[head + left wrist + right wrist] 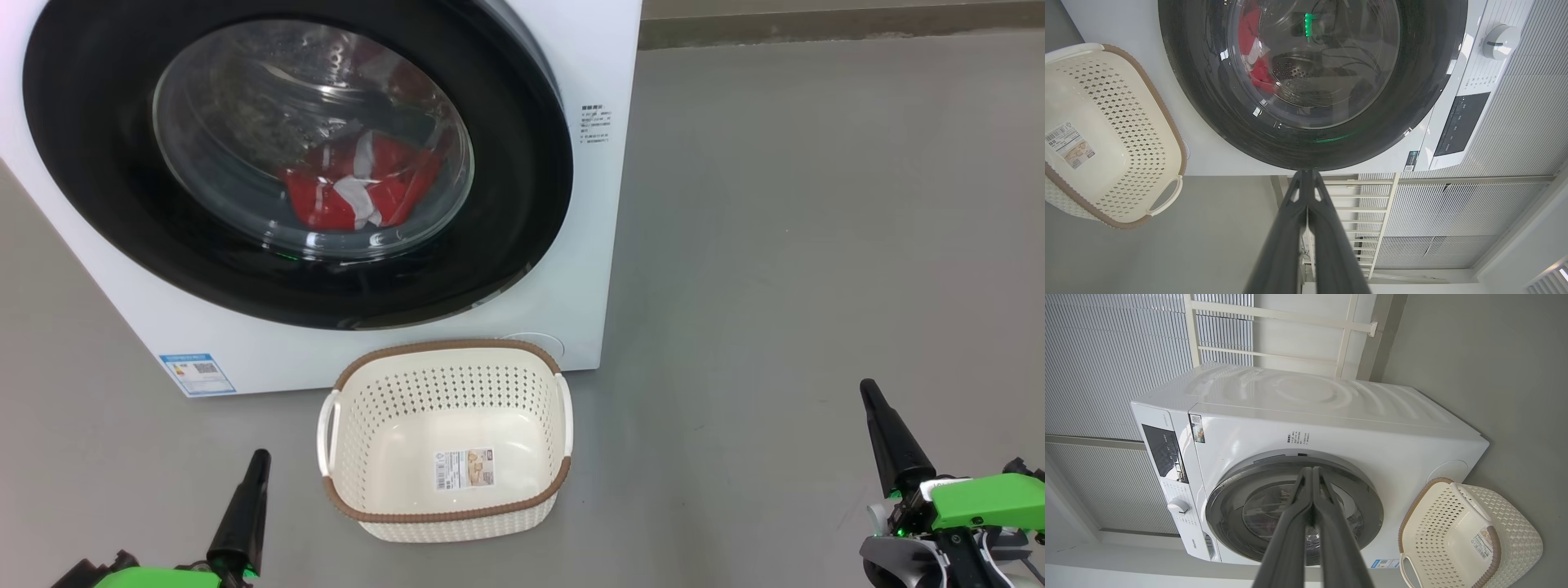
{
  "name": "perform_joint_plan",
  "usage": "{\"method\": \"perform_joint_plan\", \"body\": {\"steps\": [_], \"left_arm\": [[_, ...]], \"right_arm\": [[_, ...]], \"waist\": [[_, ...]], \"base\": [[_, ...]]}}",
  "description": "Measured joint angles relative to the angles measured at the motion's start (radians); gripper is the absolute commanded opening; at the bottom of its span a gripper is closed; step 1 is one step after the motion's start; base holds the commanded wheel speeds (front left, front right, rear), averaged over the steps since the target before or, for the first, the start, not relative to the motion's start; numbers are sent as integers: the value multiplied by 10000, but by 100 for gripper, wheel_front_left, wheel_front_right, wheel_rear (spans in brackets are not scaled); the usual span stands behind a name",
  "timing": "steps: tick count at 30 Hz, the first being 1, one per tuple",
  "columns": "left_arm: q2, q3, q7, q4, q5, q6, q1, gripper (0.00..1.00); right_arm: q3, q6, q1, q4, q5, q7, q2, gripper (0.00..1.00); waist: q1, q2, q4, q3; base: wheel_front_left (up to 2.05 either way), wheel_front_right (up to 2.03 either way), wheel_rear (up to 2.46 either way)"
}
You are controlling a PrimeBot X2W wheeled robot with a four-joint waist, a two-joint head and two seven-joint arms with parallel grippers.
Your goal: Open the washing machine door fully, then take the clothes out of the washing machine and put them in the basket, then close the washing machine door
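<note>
Head view: big white box-shaped front-loading washing machine (592,245) stands on a smooth grey floor (775,245). Its large round door (269,122), a wide glossy black rim around a bulging clear glass bowl, stands slightly ajar from the machine front. The soft red fabric clothes with white parts (359,192) lie crumpled inside the machine, seen through the glass, low in the steel perforated drum. The small cream-white perforated plastic basket with a brown woven-look rim (445,345) and white side handles stands upright on the floor just in front of the machine's base, below the door's lower right; it holds nothing but a label sticker (464,468) on its bottom. A blue label sticker (197,373) sits on the machine's lower front corner.

Left gripper (260,457): long dark tapered fingers pressed together, holding nothing, well apart from the machine front, farther out than the basket's far rim, clear of door and clothes. Right gripper (869,392): fingers also pressed together, nothing held, out past the machine's right side and well apart from it. Both wrists carry bright green housings.

Left wrist view: fingers closed tip to tip (1306,174), pointing toward the door rim's edge, not touching. A white round knob (1500,41) and a dark flat panel (1459,124) sit on the machine's control strip.

Right wrist view: closed fingertips (1312,470) line up with the door, apart from it.
</note>
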State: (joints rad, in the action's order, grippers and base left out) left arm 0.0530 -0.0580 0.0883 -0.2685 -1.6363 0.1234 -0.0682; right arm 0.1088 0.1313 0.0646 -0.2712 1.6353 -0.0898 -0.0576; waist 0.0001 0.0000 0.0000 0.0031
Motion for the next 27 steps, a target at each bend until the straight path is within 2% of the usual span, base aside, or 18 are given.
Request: {"method": "perform_joint_plan", "body": {"steps": [15, 16, 20, 27], "left_arm": [[-15, -17, 71, -40, 8, 0, 12, 0], [-50, -8, 71, -148, 8, -4, 53, 100], [-211, 79, 69, -621, 8, -10, 405, 100], [-207, 278, -38, -623, 52, -10, 380, 100]], "right_arm": [[31, 2, -7, -40, -31, -29, 17, 0], [25, 2, -50, -151, -31, -29, 46, 100], [-15, 0, -482, -671, -31, -25, 255, 100], [-255, 0, -434, -669, -188, 125, 245, 100]], "waist": [[0, 0, 0, 0], [0, 0, 0, -1], [-1, 0, -1, 13], [3, 0, -5, 2]], "base": [[0, 0, 0], [0, 0, 0], [0, 0, 0], [0, 0, 0]]}}
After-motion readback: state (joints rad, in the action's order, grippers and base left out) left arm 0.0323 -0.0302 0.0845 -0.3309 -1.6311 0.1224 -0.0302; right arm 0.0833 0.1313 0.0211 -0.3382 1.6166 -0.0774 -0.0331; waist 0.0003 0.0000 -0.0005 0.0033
